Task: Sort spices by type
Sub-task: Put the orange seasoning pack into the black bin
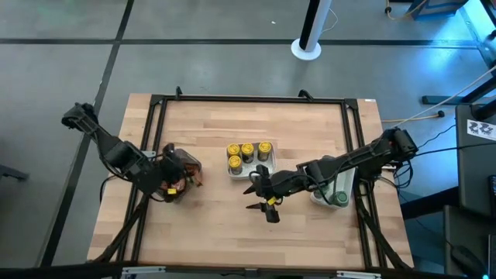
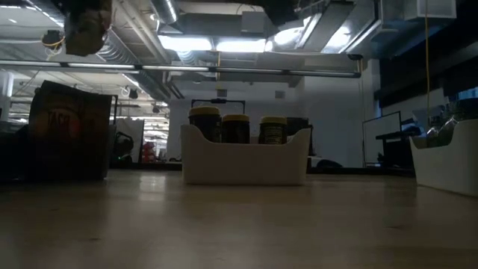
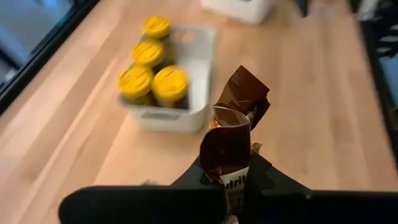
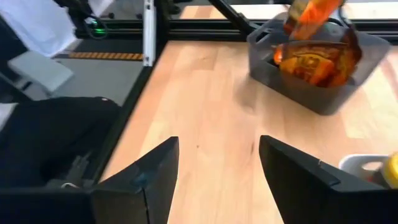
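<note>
Left gripper [image 3: 231, 186] closed on a small flat brown packet [image 3: 233, 134], above the clear grey plastic bin [image 1: 180, 177] at table left, right gripper [image 4: 217, 165] open, empty, at table centre, four yellow-lidded jars [image 1: 246, 153] in the central white rectangular tray [image 1: 246, 169].

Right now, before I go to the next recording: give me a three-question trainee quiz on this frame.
1. True or false: the left gripper is shut on a packet.
2. How many yellow-lidded jars stand in the white tray? A) two B) four C) six
3. Fill in: the right gripper hangs over bare table with its fingers ____.

Key: 1 true. 2 B. 3 open, holding nothing.
</note>
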Robot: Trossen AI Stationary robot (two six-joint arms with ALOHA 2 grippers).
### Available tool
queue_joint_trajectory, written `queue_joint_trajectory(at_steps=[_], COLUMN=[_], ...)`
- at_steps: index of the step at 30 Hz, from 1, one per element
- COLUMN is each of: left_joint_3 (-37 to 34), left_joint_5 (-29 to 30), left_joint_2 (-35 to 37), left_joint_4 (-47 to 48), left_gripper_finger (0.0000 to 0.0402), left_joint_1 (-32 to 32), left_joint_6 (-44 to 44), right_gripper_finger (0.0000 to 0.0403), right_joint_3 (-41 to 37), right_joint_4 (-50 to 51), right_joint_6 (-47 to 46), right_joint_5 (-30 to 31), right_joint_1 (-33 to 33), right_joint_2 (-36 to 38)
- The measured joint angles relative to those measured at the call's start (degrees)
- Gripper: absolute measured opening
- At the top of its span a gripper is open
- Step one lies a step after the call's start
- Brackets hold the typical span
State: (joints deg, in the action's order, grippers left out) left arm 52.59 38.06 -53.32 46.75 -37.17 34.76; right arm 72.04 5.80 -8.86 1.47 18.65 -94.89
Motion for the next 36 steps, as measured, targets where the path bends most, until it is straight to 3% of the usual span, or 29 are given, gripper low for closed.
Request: queue_joint_trajectory(at_steps=[7, 11, 16, 21, 28, 36], left_joint_3=[10.93, 11.52, 8.15, 5.51, -2.33, -10.77], left_joint_5=[-0.19, -1.61, -3.37, -10.19, -9.35, -2.94], left_joint_2=[-6.12, -8.73, -10.79, -11.61, -11.56, -11.63], left_joint_4=[28.09, 36.41, 37.06, 38.22, 34.02, 31.53], left_gripper_finger=[0.0002, 0.0002, 0.0004, 0.0005, 0.0006, 0.0007], left_joint_1=[0.0, 0.0, 0.02, -0.01, 0.02, 0.02], left_joint_6=[20.46, 29.05, 34.92, 36.33, 38.54, 49.34], right_gripper_finger=[0.0222, 0.0222, 0.0222, 0.0222, 0.0222, 0.0222], right_joint_3=[-0.51, -0.51, -0.51, -0.51, -0.51, -0.51], right_joint_4=[0.26, 0.27, 0.33, 0.52, 2.04, 2.06], right_joint_6=[-0.06, -0.18, -0.21, -0.22, -1.24, -1.4], right_joint_5=[2.46, 2.62, 5.67, 8.12, 12.03, 14.72], right_joint_1=[1.6, 2.53, 4.47, 6.29, 6.97, 6.84], right_joint_2=[0.0, 0.0, 0.0, 0.0, 0.0, 0.0])
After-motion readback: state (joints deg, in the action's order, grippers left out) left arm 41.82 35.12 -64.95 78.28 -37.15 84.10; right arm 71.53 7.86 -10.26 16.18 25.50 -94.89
